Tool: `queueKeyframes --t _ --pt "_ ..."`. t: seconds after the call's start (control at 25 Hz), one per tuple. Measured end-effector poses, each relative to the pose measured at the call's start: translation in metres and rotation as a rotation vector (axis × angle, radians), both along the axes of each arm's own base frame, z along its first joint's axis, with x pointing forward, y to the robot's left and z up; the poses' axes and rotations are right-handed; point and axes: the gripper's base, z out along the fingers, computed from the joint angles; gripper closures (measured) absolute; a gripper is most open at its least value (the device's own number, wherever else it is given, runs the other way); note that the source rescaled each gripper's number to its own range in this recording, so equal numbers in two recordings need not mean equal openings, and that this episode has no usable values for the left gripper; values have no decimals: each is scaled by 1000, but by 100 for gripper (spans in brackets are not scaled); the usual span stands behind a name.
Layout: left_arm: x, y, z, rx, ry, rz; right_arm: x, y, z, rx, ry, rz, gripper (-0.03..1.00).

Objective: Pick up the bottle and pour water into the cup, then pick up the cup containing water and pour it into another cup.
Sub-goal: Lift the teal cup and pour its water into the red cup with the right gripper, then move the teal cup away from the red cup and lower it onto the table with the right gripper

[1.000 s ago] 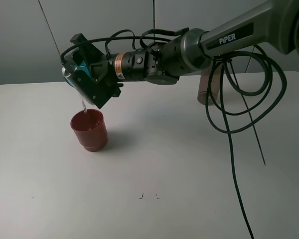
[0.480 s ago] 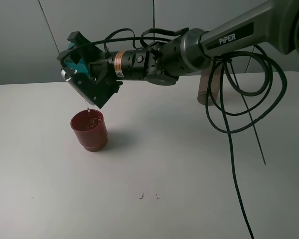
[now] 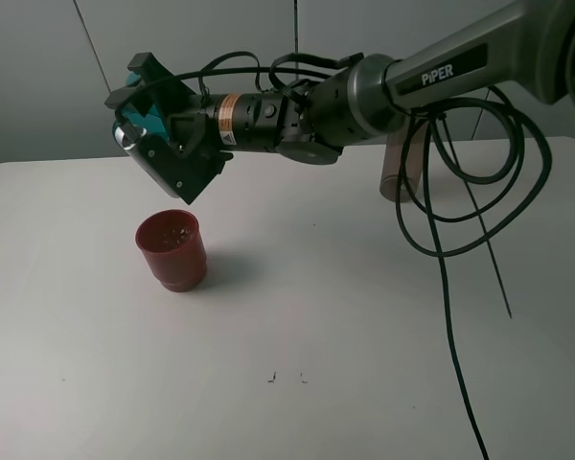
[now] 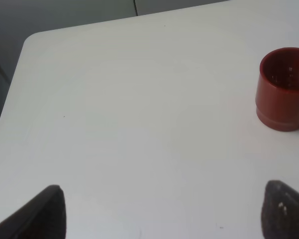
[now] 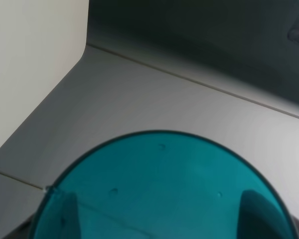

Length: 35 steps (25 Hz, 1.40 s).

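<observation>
Water drops speckle the inside of the red cup (image 3: 172, 251) on the table (image 3: 316, 316). The right gripper (image 3: 144, 129) holds the teal cup (image 3: 137, 120) tilted above it, jaws narrow around it.

Two cups (one teal cup (image 3: 146, 120), one red-brown cup (image 3: 172, 250)) and one bottle (image 3: 403, 165).
</observation>
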Motion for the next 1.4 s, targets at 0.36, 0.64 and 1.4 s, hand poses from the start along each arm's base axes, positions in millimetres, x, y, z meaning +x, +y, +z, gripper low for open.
queueKeyframes --t 0.36,0.64,1.4 --pt "0 0 0 0 0 0 0 0 0 204 468 -97 88" --pt "0 0 0 0 0 0 3 -5 13 449 1018 -295 88" --pt "0 0 0 0 0 0 -13 -77 39 844 1520 -939 88"
